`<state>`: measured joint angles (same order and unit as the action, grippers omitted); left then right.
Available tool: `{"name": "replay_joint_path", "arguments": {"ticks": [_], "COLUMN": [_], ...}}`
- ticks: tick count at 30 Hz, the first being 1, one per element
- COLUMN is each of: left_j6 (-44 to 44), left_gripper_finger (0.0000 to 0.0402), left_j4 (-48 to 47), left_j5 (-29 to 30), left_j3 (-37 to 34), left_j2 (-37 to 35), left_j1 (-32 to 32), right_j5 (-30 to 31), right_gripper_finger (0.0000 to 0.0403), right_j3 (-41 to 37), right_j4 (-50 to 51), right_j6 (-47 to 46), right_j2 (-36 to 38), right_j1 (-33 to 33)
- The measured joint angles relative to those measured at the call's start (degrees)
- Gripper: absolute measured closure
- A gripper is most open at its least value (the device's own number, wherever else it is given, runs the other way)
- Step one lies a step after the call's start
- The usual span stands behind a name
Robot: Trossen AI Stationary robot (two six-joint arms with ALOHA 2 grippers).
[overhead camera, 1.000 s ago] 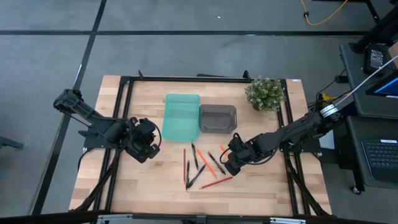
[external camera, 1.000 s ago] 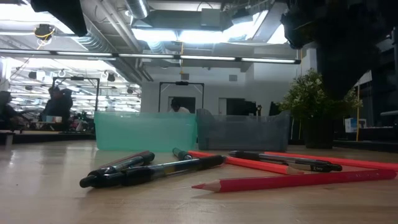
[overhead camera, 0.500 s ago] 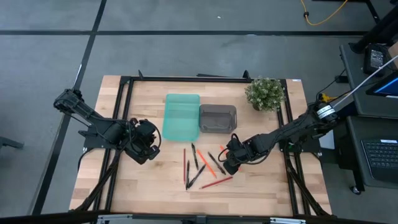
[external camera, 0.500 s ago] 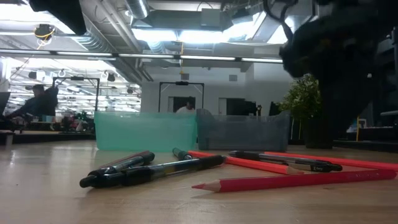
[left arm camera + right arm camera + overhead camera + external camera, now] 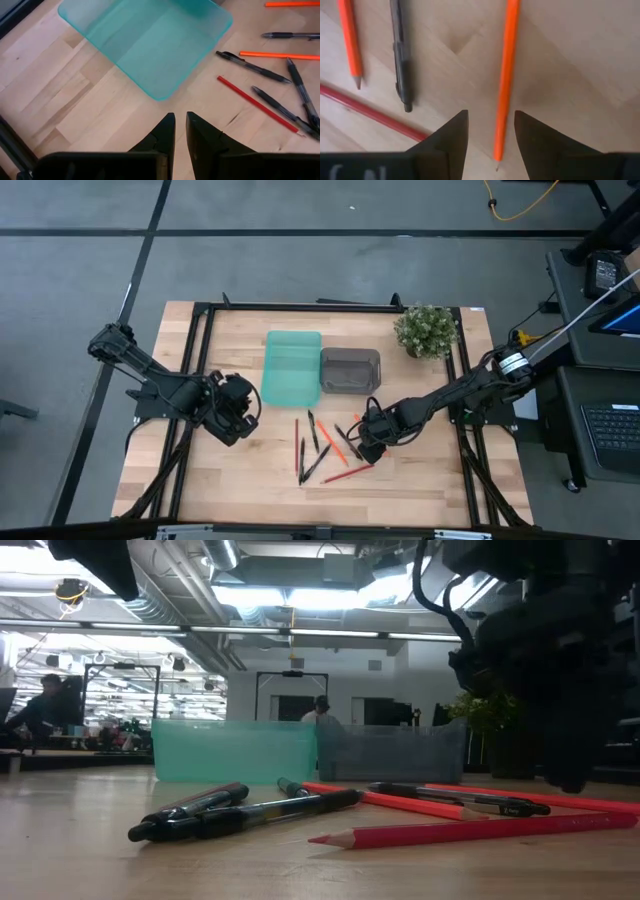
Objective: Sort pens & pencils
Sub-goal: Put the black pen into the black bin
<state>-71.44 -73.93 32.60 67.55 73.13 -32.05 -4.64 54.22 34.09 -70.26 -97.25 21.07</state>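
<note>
With our right gripper [image 5: 490, 131] low over the surface [image 5: 250, 470], fingers apart astride an orange pencil [image 5: 505, 80] lying flat, we judge it light, stiff and slippery, best pinched near its middle, while our left gripper [image 5: 179, 131] waits, fingers nearly together
</note>
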Motion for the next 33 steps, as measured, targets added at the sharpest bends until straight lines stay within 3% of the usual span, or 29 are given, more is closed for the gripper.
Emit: {"name": "replay_joint_path", "arguments": {"ticks": [6, 13, 27, 33], "left_j6": [0.0, 0.0, 0.0, 0.0], "left_gripper_finger": [0.036, 0.036, 0.036, 0.036], "left_j4": [0.0, 0.0, 0.0, 0.0], "left_j5": [0.0, 0.0, 0.0, 0.0], "left_j3": [0.0, 0.0, 0.0, 0.0], "left_j2": [0.0, 0.0, 0.0, 0.0], "left_j1": [0.0, 0.0, 0.0, 0.0], "right_j5": [-0.1, -1.1, -1.4, -1.1], "right_gripper_finger": [0.0242, 0.0242, 0.0242, 0.0242], "right_j3": [0.1, 0.3, 6.4, 14.7], "right_j4": [-1.4, -15.1, -11.8, 0.5], "right_j6": [0.1, 1.9, 5.9, 9.3], "right_j2": [0.6, 0.6, -3.6, -8.5], "right_j1": [0.0, -0.1, -1.2, -1.6]}}
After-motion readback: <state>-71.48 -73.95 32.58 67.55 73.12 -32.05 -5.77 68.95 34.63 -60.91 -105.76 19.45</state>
